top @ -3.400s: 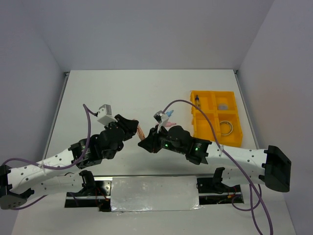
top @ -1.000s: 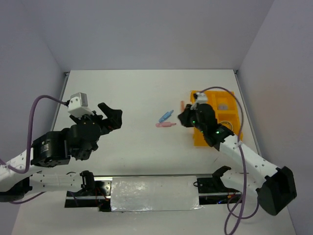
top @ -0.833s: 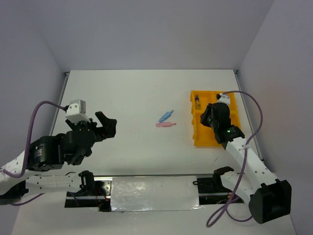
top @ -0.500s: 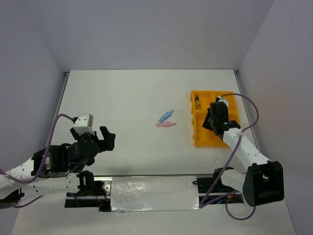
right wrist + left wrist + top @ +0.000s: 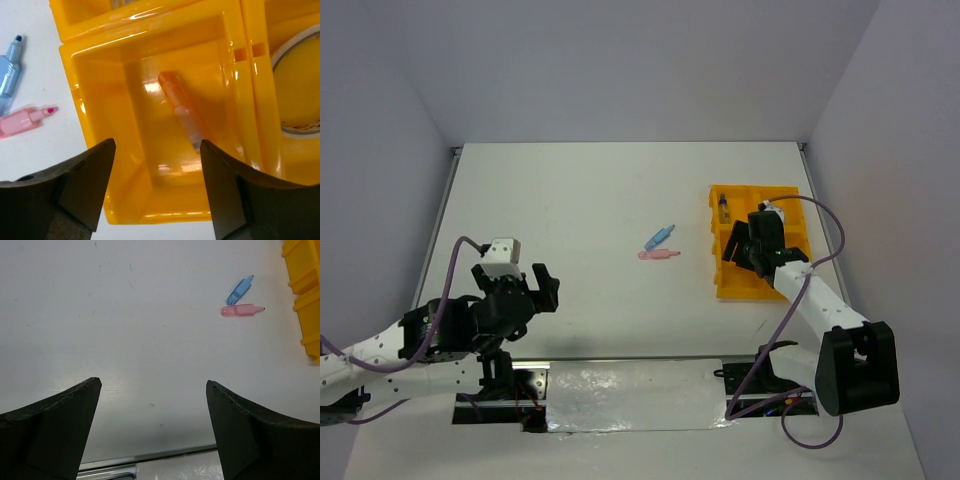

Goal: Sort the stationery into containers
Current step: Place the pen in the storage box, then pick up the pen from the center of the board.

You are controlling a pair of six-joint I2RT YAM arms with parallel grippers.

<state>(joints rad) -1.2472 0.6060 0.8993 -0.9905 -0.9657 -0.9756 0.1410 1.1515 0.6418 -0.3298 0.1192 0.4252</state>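
Hanging over the yellow tray (image 5: 100, 100), the right gripper (image 5: 157, 145) holds nothing, fingers apart; the orange piece (image 5: 180, 107) lies in the tray just below. The left gripper (image 5: 153, 381) is wide apart, empty.

Count: 1 yellow tray (image 5: 719, 272) w/ 4 sq. compartments. 3 markers total: 1 blue piece (image 5: 660, 237), 1 pink piece (image 5: 659, 255), 1 orange piece (image 5: 181, 111). 1 tan ring (image 5: 300, 131). 1 small bottle (image 5: 724, 209). 1 table (image 5: 570, 200). 2 robot arms: left arm (image 5: 380, 350), right arm (image 5: 815, 300).
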